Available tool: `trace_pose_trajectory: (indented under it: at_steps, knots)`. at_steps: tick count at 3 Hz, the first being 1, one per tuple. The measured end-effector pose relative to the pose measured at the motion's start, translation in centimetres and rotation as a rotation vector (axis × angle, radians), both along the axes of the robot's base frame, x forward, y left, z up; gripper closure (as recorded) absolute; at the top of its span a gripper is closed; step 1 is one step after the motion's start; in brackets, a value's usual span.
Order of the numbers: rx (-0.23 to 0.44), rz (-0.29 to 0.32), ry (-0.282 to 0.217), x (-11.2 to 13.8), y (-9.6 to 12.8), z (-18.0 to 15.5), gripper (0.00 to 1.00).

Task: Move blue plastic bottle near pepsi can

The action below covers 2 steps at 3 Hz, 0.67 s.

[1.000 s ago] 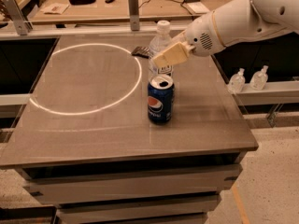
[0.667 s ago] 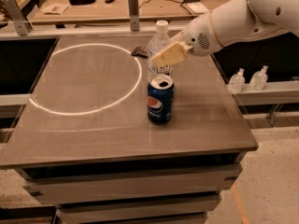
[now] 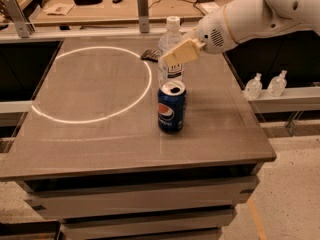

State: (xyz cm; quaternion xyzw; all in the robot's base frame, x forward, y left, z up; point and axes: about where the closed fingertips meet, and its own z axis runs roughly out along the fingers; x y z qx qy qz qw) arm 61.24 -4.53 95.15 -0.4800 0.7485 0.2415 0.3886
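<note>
The blue plastic bottle (image 3: 172,39), clear with a white cap and a white label, stands upright on the grey table (image 3: 100,114), right behind the pepsi can (image 3: 171,106). The can is blue with the round logo and a silver top, and it stands almost touching the bottle's base. My gripper (image 3: 159,58) reaches in from the upper right on a white arm (image 3: 250,16). It sits around the bottle's middle, with a tan part in front of the bottle, and a dark object lies on the table behind it on the left.
A white ring (image 3: 92,86) is marked on the table left of the can. Two small clear pump bottles (image 3: 265,85) stand on a ledge at the right. A cluttered wooden bench (image 3: 100,6) runs along the back. The table's front edge is near the can.
</note>
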Motion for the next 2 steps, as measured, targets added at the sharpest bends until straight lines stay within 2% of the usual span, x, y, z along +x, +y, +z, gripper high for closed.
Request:
trace_pose_trajectory:
  at_steps: [1,2]
  knots:
    - [-0.007,0.016,0.0,-0.06,0.0,0.12,0.12]
    - [-0.007,0.019,0.002,-0.08,0.21,0.05,0.0]
